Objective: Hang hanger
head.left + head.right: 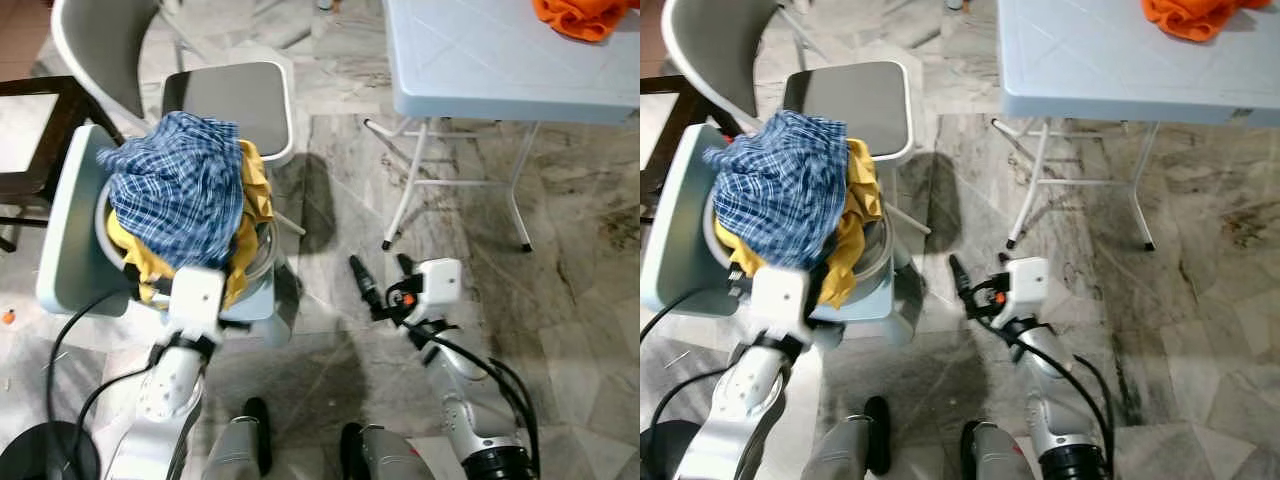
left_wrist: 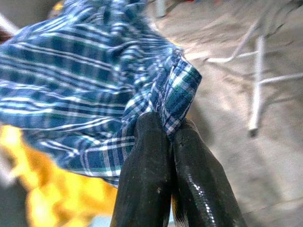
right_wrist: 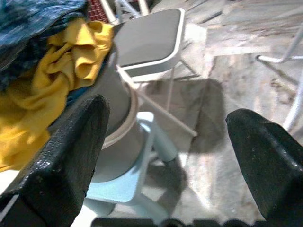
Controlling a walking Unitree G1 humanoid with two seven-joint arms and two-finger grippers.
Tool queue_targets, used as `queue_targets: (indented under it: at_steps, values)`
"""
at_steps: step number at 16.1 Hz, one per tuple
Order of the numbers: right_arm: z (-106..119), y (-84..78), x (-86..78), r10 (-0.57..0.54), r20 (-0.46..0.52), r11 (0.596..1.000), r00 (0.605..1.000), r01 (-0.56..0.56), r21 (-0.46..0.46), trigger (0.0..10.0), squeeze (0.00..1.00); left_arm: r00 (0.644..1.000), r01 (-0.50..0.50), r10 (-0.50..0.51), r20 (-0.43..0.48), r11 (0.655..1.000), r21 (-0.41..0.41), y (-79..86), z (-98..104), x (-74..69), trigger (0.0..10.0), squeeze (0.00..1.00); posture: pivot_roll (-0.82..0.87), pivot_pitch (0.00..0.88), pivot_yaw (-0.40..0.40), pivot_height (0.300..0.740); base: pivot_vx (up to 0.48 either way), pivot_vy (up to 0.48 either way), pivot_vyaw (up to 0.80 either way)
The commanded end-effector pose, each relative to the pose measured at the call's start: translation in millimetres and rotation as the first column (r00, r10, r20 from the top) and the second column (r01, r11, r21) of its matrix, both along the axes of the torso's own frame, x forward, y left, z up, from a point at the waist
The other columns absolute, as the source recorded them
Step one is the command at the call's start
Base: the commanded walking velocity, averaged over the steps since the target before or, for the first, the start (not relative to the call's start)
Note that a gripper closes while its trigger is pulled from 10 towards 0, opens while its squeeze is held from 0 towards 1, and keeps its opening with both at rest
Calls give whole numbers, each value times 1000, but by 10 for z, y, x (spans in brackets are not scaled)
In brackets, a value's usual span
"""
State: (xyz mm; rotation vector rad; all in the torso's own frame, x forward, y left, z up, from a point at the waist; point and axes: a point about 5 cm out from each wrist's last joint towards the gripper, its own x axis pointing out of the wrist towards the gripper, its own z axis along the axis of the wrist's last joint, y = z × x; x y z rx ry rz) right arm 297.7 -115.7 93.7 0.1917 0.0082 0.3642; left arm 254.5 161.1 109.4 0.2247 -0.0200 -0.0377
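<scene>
The left tool (image 2: pixel 163 137) pinches a fold of the blue plaid shirt (image 1: pixel 180 185), which is heaped over yellow cloth (image 1: pixel 250 215) in a pail (image 1: pixel 875 262) on a pale chair (image 1: pixel 70 225). The right tool (image 1: pixel 380 272) hovers wide open above the floor (image 1: pixel 560 290). Beyond, orange cloth (image 1: pixel 580 15) lies on the table (image 1: pixel 470 60).

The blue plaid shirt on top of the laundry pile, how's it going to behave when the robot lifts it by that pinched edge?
The blue plaid shirt is probably floppy: it lies crumpled over the yellow garment, so it should drape from the left gripper, shut on its hem. It looks light. It may drag the yellow garment along, since the two lie bunched together in the basin.
</scene>
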Motion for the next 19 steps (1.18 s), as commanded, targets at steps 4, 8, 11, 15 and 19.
queue_targets:
  at_steps: [4, 8, 11, 15, 19]
  values:
    - [-151, -100, -2, -87, -69, 996, 994, 87, 0, 10000, 0, 993, -106, 110, -51, 992, 75, 203, -226, -157, 10000, 0, 17, 234, 7, 740, 0, 0, 0]
    - [-165, -42, 114, -68, -78, 998, 995, 67, -16, 10000, 0, 993, -116, 117, -14, 991, 69, 275, -137, -158, 10000, 0, 65, 220, 0, 740, 0, 0, -600]
    - [-139, -38, 170, -75, -62, 997, 995, 74, -15, 10000, 0, 998, -58, 57, 29, 998, 40, 222, -39, -67, 10000, 0, 70, 192, 12, 740, 0, 0, -800]
    - [-116, 4, 232, -74, -40, 997, 996, 73, -9, 10000, 0, 996, -30, 30, 82, 1000, 3, 134, 107, 86, 10000, 0, 57, 182, 9, 740, 0, 0, -600]
    - [-108, 77, 236, -42, -23, 999, 999, 42, -17, 10000, 0, 995, -33, 35, 97, 999, -27, 106, 137, 161, 10000, 0, 44, 189, 0, 740, 0, -310, 0]
